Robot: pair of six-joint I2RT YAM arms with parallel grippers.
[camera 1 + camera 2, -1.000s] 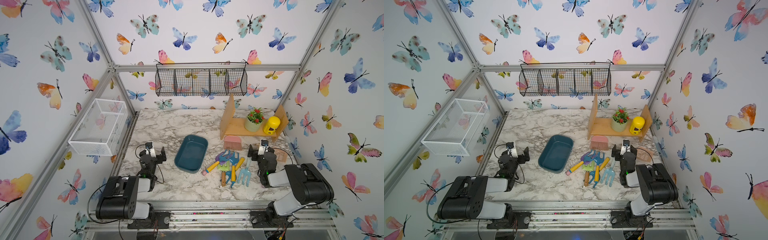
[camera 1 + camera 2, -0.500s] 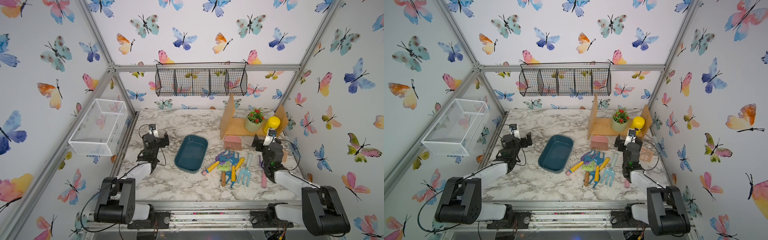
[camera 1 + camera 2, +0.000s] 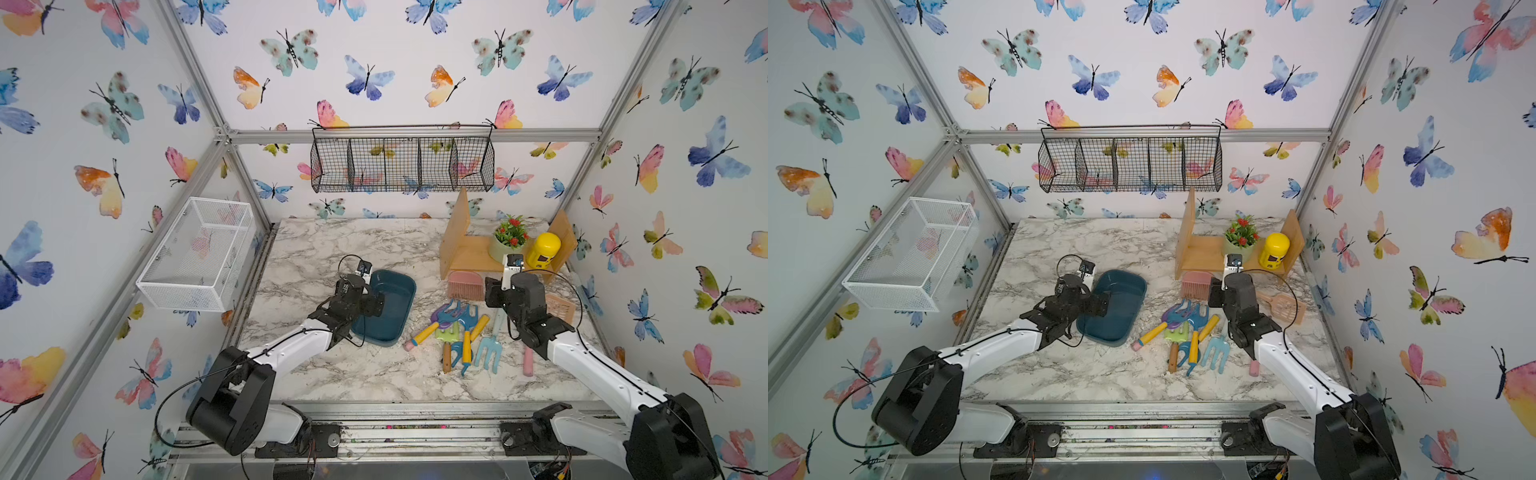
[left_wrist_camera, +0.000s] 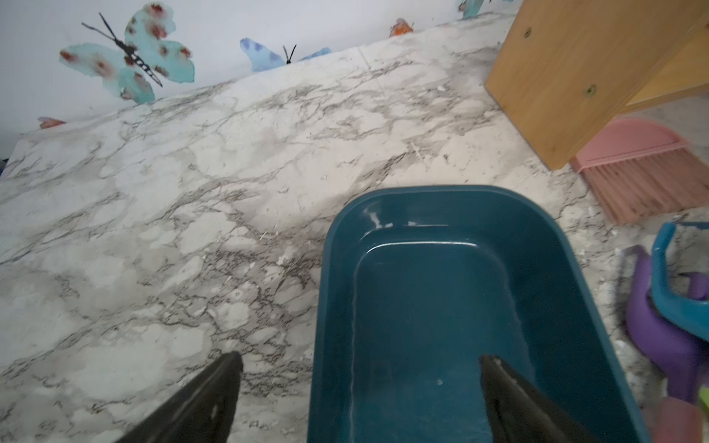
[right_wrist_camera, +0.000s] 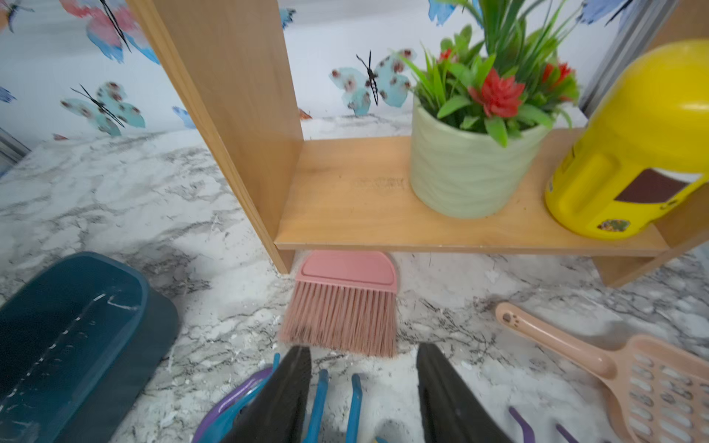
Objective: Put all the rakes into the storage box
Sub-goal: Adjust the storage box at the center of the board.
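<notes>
Currently the left claw point(image 4: 360, 357) is spread wide and straddles one long wall of the storage box point(image 4: 441, 291). One finger point(image 4: 215, 399) is over the marble surface point(image 4: 192, 191) outside, and the other is over the tub's floor inside. Whether either finger touches anything cannot be told. In both top views the dark teal box sits just left of the frame's centre, with the left arm point(image 3: 291, 345) reaching it from the lower left.

The rake point(image 5: 318, 395) lies on the surface in the heap of toy tools point(image 3: 457, 336), right of the box and apart from it, centre right in a top view. In the right wrist view its blue tines show at the bottom of the frame, between the fingers of the right claw point(image 5: 362, 348). That claw stands partly apart; a gap shows between the tines and one finger, so it pinches nothing visible.

Above the claw in that frame a pink brush point(image 5: 345, 307) lies at the foot of the wooden shelf point(image 5: 364, 214). The shelf carries a potted plant point(image 5: 468, 165) and a yellow container point(image 5: 633, 153). A peach slotted scoop point(image 5: 614, 368) lies at the lower right.
</notes>
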